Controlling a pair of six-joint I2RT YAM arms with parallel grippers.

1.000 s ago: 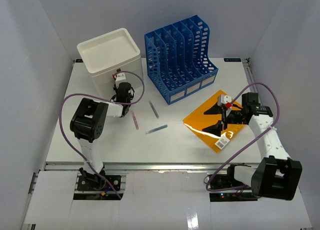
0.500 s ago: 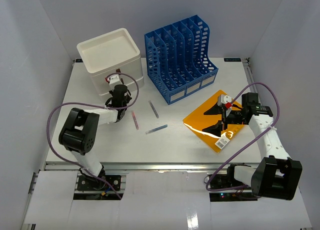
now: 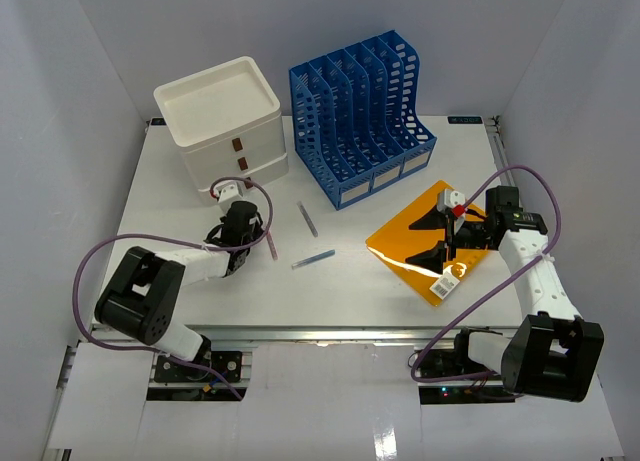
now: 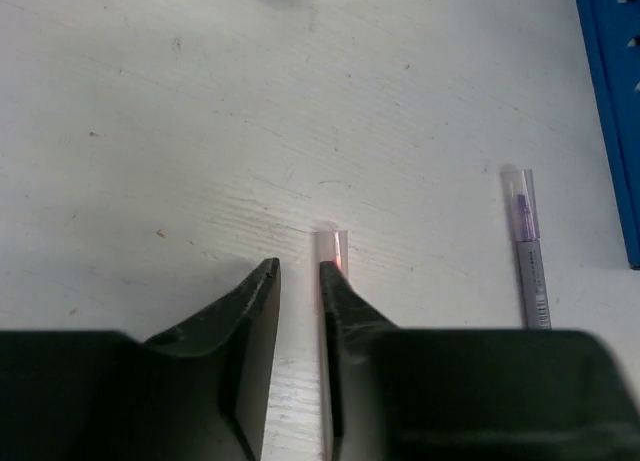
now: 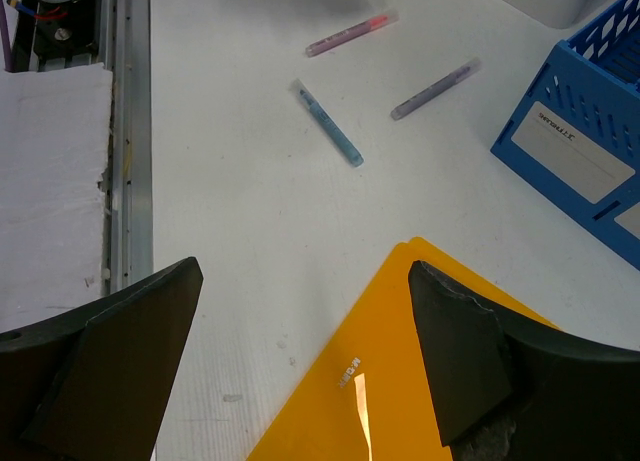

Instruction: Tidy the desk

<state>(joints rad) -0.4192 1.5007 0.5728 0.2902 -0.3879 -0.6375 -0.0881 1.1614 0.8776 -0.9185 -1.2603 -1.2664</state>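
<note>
Top external: swung from white drawer box down beside pink pen, left gripper an empty slit, right gripper gaping; pen tidying likely next.

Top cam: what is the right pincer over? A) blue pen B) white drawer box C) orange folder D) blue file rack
C: in the top view the right pincer stands open directly above the orange folder, and the right wrist view shows the folder's orange corner between its fingers.
</note>
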